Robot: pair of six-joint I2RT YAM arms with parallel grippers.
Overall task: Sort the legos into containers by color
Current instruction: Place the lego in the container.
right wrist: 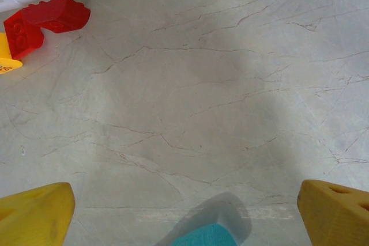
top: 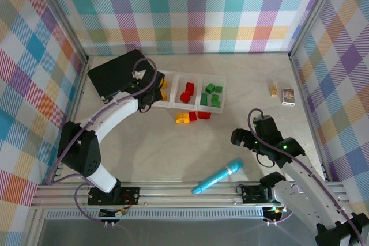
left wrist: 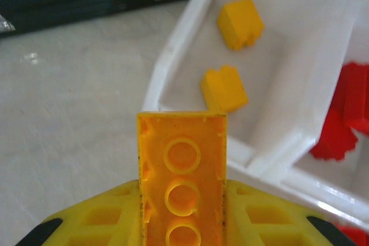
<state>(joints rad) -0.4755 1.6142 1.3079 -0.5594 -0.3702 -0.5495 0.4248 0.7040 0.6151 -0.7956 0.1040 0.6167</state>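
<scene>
Three containers (top: 198,91): yellow/red/green legos (top: 187,92) | left end effector (left wrist: 181,214) clamps yellow lego (left wrist: 181,162) | right end effector (right wrist: 185,214) wide

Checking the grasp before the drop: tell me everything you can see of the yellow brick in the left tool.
The yellow brick is long, glossy orange-yellow plastic, seen from its hollow underside: thin walls, three round tubes in a row, the nearest cut off by the frame. The left tool is shut on it, yellow fingers pressing its two long sides. Its free end points at the wall of the white tray, by the compartment holding two yellow bricks. Nothing else seems to touch it.
</scene>
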